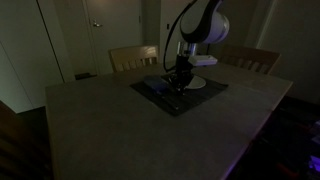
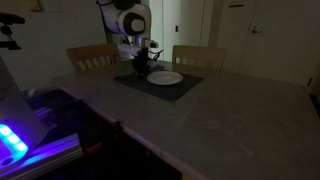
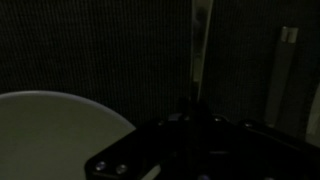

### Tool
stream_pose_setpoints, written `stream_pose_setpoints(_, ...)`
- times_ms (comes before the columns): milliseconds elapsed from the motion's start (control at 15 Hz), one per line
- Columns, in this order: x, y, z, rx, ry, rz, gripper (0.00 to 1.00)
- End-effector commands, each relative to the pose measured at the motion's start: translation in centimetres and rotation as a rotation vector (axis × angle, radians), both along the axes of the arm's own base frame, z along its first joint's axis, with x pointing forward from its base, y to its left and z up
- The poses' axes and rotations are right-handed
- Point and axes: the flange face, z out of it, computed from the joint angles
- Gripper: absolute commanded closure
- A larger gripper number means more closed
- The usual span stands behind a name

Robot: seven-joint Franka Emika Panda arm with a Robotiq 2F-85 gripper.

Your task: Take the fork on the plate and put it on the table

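Note:
The scene is very dark. The white plate [image 2: 167,78] lies on a dark placemat on the table [image 2: 210,125]; it also shows in an exterior view [image 1: 199,84] and at the lower left of the wrist view [image 3: 50,130]. My gripper [image 2: 142,70] hangs low over the placemat just beside the plate, also seen in an exterior view [image 1: 178,84]. In the wrist view the fork [image 3: 200,45] is a thin pale streak over the placemat, running from the top edge down to my fingertips [image 3: 196,112]. The fingers look drawn together at its end.
The dark placemat [image 1: 165,95] lies at the far side of the table. Two wooden chairs [image 1: 133,57] [image 1: 250,60] stand behind it. A pale narrow object [image 3: 286,60] lies on the mat to the right. A blue-lit device [image 2: 15,140] sits near the table.

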Motion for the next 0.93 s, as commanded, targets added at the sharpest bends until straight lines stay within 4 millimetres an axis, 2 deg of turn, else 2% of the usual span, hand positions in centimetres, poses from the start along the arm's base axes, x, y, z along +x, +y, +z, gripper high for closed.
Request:
stream_pose_setpoints(0, 0.6, 0.0, -0.8, 0.022, 0.021, 0.008, 0.98)
stream_pose_setpoints(67, 0.7, 0.1, -0.8, 0.022, 0.022, 0.01, 0.98)
stream_pose_setpoints(133, 0.6, 0.2, -0.7, 0.025, 0.023, 0.017, 0.85)
stream_pose_setpoints(200, 0.6, 0.3, -0.5, 0.027, 0.021, 0.024, 0.64)
stream_pose_setpoints(400, 0.7, 0.5, 0.2, 0.031, 0.023, 0.049, 0.53)
stream_pose_setpoints(867, 0.7, 0.6, 3.6, 0.027, 0.02, 0.072, 0.04)
